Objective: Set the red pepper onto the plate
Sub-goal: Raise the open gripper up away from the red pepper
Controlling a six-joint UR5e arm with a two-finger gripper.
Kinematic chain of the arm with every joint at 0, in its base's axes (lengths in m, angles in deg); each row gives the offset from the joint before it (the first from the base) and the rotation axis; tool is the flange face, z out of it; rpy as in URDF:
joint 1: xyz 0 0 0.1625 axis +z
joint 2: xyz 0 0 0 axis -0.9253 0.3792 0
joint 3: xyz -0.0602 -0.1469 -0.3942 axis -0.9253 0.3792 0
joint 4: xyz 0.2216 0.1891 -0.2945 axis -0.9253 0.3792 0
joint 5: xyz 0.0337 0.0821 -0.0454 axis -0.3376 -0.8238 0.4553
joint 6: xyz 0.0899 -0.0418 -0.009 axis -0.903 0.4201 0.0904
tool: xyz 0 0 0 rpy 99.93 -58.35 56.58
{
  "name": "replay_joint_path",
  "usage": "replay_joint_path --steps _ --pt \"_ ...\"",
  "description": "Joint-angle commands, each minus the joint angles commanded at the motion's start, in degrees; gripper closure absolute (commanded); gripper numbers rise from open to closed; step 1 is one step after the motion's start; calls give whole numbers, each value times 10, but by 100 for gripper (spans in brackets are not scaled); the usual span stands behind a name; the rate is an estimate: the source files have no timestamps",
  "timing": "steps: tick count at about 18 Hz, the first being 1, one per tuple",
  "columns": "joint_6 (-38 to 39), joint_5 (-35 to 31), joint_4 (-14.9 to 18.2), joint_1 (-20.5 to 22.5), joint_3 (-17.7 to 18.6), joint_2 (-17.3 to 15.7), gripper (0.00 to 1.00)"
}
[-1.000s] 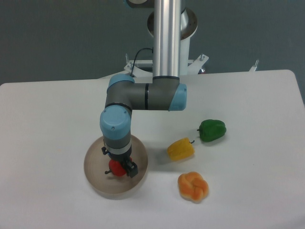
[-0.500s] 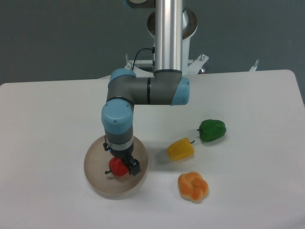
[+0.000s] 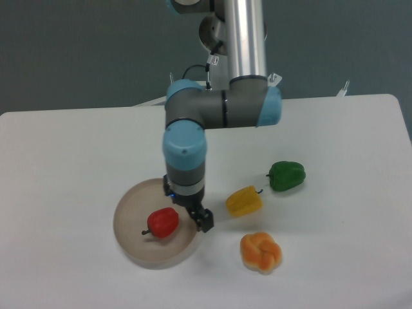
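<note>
Camera view showed the gripper [image 3: 201,221] had moved to the right and up since the earlier frames, away from the red pepper [image 3: 163,222]. It held nothing now; how wide its fingers stood could not be told. The red pepper lay alone on the plate [image 3: 132,212], just left of the gripper, stem pointing left. To the right of the gripper stayed the yellow pepper [image 3: 244,201], the knotted bread roll [image 3: 261,251] and, farther, the green pepper [image 3: 286,175].

One fixed camera looks down from the front over the table [image 3: 77,148].
</note>
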Motion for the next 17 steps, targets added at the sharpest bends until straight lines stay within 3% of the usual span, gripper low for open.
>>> replay_joint_path --steps 9,17 --pt "-154 -12 12 79 4 -20 0" --pt "-173 -18 10 91 6 -22 0"
